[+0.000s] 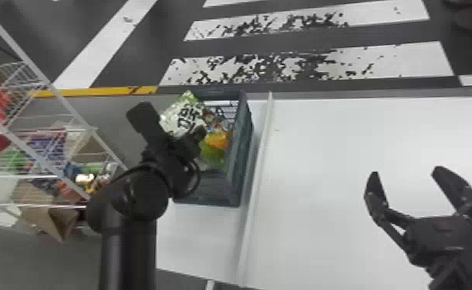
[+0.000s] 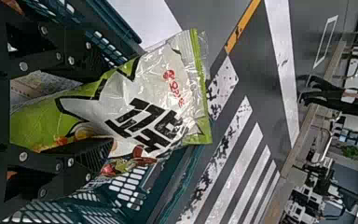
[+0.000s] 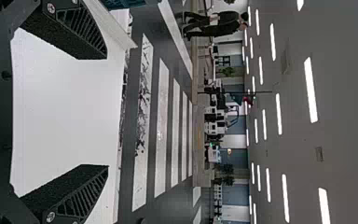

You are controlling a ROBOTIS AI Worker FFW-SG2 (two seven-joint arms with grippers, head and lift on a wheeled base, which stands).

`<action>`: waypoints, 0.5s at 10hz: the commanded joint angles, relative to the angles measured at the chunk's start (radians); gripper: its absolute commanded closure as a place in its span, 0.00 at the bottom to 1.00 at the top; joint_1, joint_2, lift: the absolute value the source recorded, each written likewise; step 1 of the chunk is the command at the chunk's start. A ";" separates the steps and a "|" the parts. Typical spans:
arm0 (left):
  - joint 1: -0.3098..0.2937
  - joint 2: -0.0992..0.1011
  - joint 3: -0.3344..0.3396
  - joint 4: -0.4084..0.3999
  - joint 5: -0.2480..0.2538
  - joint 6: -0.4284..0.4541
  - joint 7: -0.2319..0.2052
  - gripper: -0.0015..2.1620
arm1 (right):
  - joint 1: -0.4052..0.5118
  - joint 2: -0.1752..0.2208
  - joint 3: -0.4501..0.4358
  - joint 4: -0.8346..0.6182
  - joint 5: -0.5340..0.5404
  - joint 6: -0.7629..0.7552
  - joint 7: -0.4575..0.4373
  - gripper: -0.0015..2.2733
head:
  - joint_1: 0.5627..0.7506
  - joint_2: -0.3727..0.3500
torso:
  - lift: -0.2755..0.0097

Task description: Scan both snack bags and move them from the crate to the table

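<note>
Beyond the near part of the white surface left of the raised white strip [image 1: 261,135], toward the far edge, stands a blue-grey slatted crate [image 1: 243,154], its right wall just beside the strip. In the head view both snack bags are there: the green-and-white snack bag [image 1: 185,115] leans up at the crate's far left corner, and the orange-and-green snack bag [image 1: 216,140] lies lower inside. The left gripper [image 1: 170,120] is at the crate's left side, jaws spread, the green-and-white one between them. Over the right part of the white table [image 1: 343,135], the right gripper [image 1: 407,175] has its jaws wide apart. A white wire rack [image 1: 52,88] with packaged goods stands to the left; past the table's far edge run a yellow line [image 1: 104,91] and broad, scuffed white stripes [image 1: 381,61] on dark floor.

Seen from the left wrist, the green-and-white bag stands between the spread jaws, its sealed end outermost, with crate walls around it; how firmly they touch it, I cannot tell. Farther off is a green plant [image 2: 349,151].

From the right wrist, the jaws stand well apart before the bare white tabletop. Behind are the striped floor, white-and-black equipment [image 3: 214,121] and a grey ceiling [image 3: 354,93] with long lights [image 3: 310,88].
</note>
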 commanded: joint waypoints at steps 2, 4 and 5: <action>0.042 0.002 0.018 -0.076 -0.001 0.036 -0.031 0.99 | -0.011 -0.001 0.006 0.000 0.000 0.020 0.000 0.04 | 0.70 0.90 | 0.66; 0.077 0.001 0.031 -0.183 0.009 0.036 -0.045 0.99 | -0.012 -0.001 0.004 0.000 0.000 0.020 0.001 0.04 | 0.70 0.91 | 0.66; 0.100 -0.001 0.036 -0.252 0.015 0.036 -0.045 0.99 | -0.012 -0.001 0.004 0.002 0.000 0.020 0.000 0.04 | 0.70 0.91 | 0.66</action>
